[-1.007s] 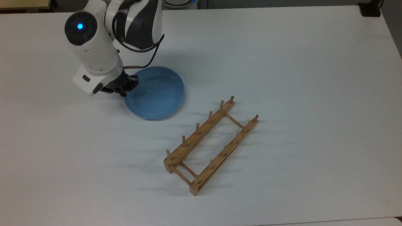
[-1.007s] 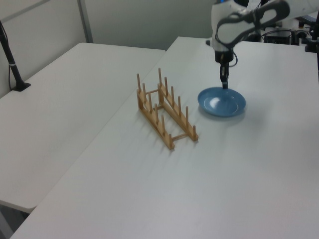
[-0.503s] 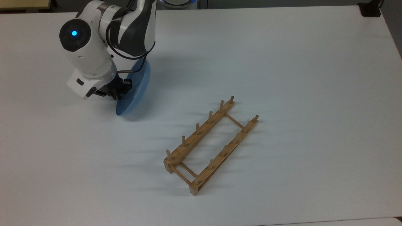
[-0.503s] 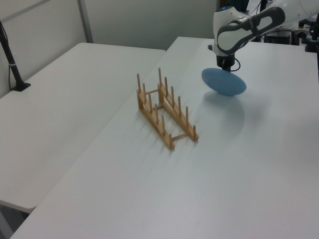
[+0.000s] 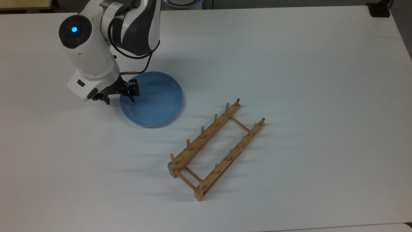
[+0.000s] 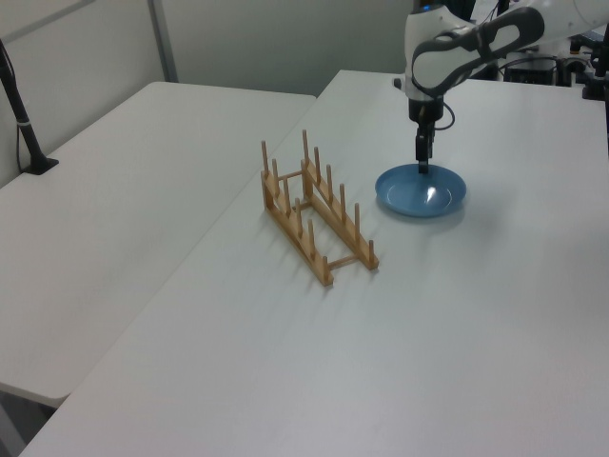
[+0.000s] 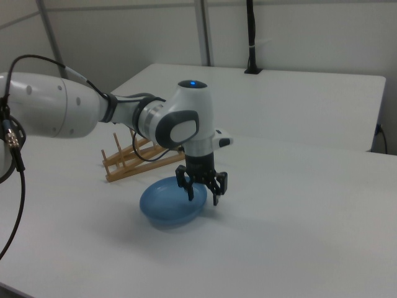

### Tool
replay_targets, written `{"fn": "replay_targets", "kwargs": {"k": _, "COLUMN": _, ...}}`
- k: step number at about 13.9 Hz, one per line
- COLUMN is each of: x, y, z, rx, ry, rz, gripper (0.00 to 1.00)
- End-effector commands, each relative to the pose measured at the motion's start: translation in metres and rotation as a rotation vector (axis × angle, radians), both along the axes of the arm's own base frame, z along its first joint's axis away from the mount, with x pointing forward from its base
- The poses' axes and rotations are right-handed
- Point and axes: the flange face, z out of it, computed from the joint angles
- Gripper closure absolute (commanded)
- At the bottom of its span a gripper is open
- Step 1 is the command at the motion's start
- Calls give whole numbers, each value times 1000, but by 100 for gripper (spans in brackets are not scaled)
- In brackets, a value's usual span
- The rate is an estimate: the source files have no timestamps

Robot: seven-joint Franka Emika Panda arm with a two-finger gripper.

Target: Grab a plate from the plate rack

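Note:
The light-blue plate point(image 5: 154, 101) point(image 6: 428, 193) point(image 7: 166, 203) lies flat on the white table, right side up, apart from the plate rack. My gripper point(image 5: 119, 96) point(image 6: 422, 164) point(image 7: 203, 194) points down over the plate's rim on the top view's left side. It is open, with one finger above the inside of the plate and the other outside the rim. The wooden plate rack point(image 5: 215, 149) point(image 6: 314, 211) point(image 7: 127, 158) stands with nothing in it, toward the top view's lower right of the plate.
A black clamp base point(image 5: 379, 9) sits at the table's far corner in the top view's upper right. A second white table with a black post point(image 6: 21, 109) adjoins in the left view's left. The arm's cable point(image 7: 12, 186) hangs at the right view's left.
Earlier the plate hung tilted on edge in the shut gripper. Now it lies flat on the table and the fingers have opened off its rim.

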Motion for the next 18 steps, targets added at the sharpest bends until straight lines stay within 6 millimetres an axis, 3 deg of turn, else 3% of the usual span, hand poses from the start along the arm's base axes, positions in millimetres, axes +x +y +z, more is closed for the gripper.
{"fn": "replay_targets", "kwargs": {"k": 1, "x": -4, "y": 11, "z": 32, "rx": 42, "ry": 3, "rz": 13, "gripper": 21}}
{"fn": "replay_targets", "kwargs": {"k": 3, "x": -5, "y": 27, "z": 47, "rx": 53, "ry": 0, "rz": 22, "gripper": 18}}
{"fn": "replay_targets", "kwargs": {"k": 5, "x": -8, "y": 41, "z": 83, "rx": 55, "ry": -34, "rz": -43, "gripper": 0}}
{"fn": "replay_targets", "kwargs": {"k": 6, "x": -12, "y": 59, "z": 111, "rx": 39, "ry": -54, "rz": -68, "gripper": 0}}
{"fn": "replay_targets", "kwargs": {"k": 8, "x": -28, "y": 60, "z": 149, "rx": -14, "ry": -54, "rz": -64, "gripper": 0}}
{"fn": "replay_targets", "kwargs": {"k": 11, "x": -49, "y": 78, "z": 185, "rx": -73, "ry": -15, "rz": -35, "gripper": 0}}
{"fn": "replay_targets", "kwargs": {"k": 14, "x": -66, "y": 100, "z": 216, "rx": -146, "ry": -12, "rz": -81, "gripper": 0}}
{"fn": "replay_targets", "kwargs": {"k": 16, "x": -75, "y": 111, "z": 223, "rx": -154, "ry": 15, "rz": -78, "gripper": 0}}
{"fn": "replay_targets", "kwargs": {"k": 18, "x": -84, "y": 110, "z": 235, "rx": -137, "ry": 16, "rz": -77, "gripper": 0}}
